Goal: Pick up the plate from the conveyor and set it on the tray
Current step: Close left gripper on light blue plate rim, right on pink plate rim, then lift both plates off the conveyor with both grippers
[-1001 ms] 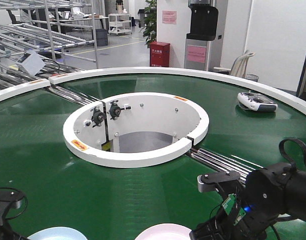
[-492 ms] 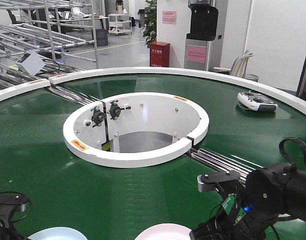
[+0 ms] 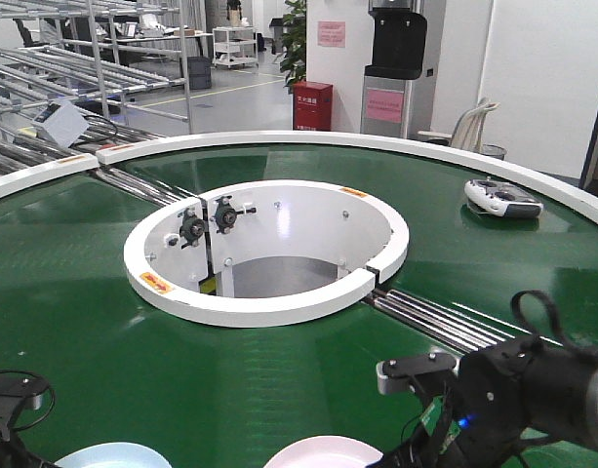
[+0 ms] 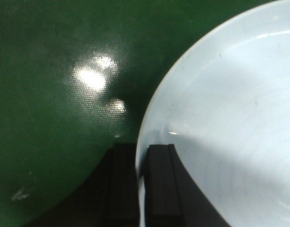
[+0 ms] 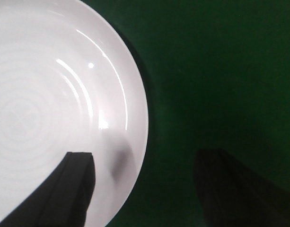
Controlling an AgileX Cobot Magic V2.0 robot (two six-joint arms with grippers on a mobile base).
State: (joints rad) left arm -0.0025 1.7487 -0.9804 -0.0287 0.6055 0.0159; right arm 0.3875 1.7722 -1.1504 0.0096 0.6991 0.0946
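Observation:
The pale pink plate (image 3: 323, 453) lies on the dark green conveyor (image 3: 84, 292) at the near edge. In the right wrist view the plate (image 5: 50, 94) fills the upper left. My right gripper (image 5: 147, 189) is open and straddles its rim, one finger (image 5: 74, 189) over the plate and the other over the belt. My left gripper (image 4: 140, 184) is shut on the rim of a pale blue plate (image 4: 230, 118), which also shows at the bottom left (image 3: 113, 456). The tray is out of view.
The white-ringed central opening (image 3: 269, 249) sits mid-belt, with steel roller strips (image 3: 435, 317) to its right. A grey remote controller (image 3: 501, 198) lies on the belt at the back right. My right arm (image 3: 503, 395) hangs over the near right belt.
My right arm has shifted left and lower, closer to the pink plate. The left arm has barely moved.

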